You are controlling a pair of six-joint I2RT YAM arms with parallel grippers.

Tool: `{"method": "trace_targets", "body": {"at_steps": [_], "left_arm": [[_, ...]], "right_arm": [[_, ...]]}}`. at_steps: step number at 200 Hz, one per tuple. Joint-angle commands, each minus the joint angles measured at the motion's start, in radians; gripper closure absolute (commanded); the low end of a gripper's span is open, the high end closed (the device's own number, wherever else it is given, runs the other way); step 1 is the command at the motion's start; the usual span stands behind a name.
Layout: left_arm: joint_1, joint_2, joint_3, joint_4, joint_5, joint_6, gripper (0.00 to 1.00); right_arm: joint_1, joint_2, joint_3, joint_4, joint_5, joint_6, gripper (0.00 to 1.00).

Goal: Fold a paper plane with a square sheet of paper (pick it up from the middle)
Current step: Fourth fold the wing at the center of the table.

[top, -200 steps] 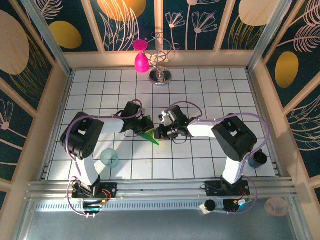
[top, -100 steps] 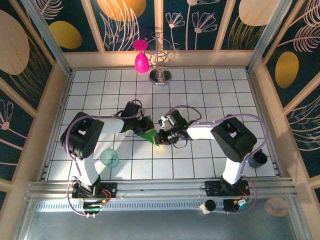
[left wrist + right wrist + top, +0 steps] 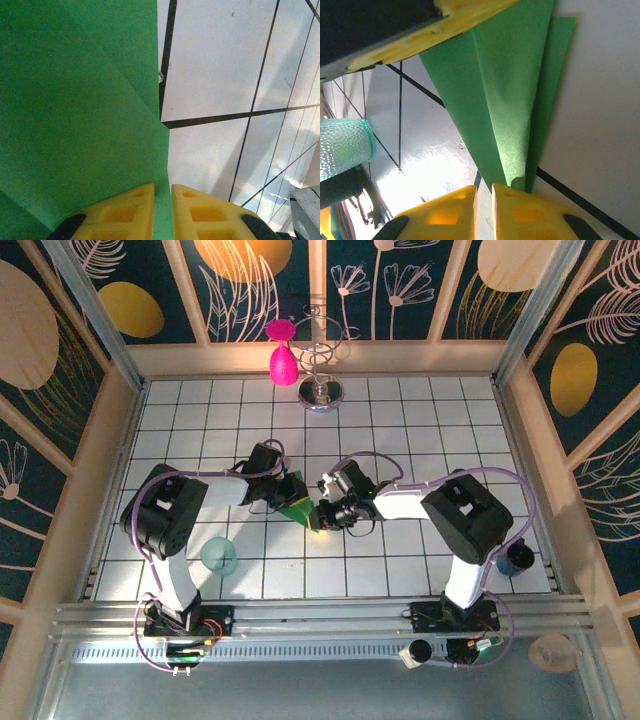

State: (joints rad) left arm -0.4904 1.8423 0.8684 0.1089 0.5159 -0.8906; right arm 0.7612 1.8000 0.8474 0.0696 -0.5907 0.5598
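Note:
The square sheet of paper is folded into a narrow bright green dart, the paper plane, lying on the white tiles between my two grippers. My left gripper sits at its wide end. In the left wrist view the yellow fingers are nearly together, with green paper filling the slit at the gripper. My right gripper is at the pointed nose. In the right wrist view the gripper is shut, bare tile shows in its slit, and the tip of the plane runs under one finger.
A translucent teal cup stands near the left arm and shows at the left edge of the right wrist view. A pink teardrop object and a metal stand are at the back. A dark cup sits at the right.
My right gripper moved down and toward me onto the plane's nose and is still moving slowly. The left gripper and the paper have not visibly moved.

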Motion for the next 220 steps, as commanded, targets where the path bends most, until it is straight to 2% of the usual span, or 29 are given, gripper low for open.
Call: {"method": "trace_targets", "body": {"at_steps": [1, 36, 174, 220], "left_arm": [[-0.002, 0.018, 0.007, -0.012, 0.004, 0.020, 0.82], [-0.001, 0.016, 0.004, -0.012, 0.003, 0.020, 0.81], [-0.001, 0.016, -0.007, -0.008, 0.002, 0.019, 0.82], [-0.002, 0.009, -0.006, -0.008, 0.004, 0.018, 0.82]], "right_arm": [[0.010, -0.039, -0.006, -0.040, 0.019, -0.003, 0.83], [0.009, -0.094, -0.013, -0.051, 0.033, -0.001, 0.82], [0.023, 0.036, -0.018, -0.086, 0.040, -0.008, 0.83], [0.011, -0.112, 0.003, -0.062, 0.067, -0.011, 0.81]]}}
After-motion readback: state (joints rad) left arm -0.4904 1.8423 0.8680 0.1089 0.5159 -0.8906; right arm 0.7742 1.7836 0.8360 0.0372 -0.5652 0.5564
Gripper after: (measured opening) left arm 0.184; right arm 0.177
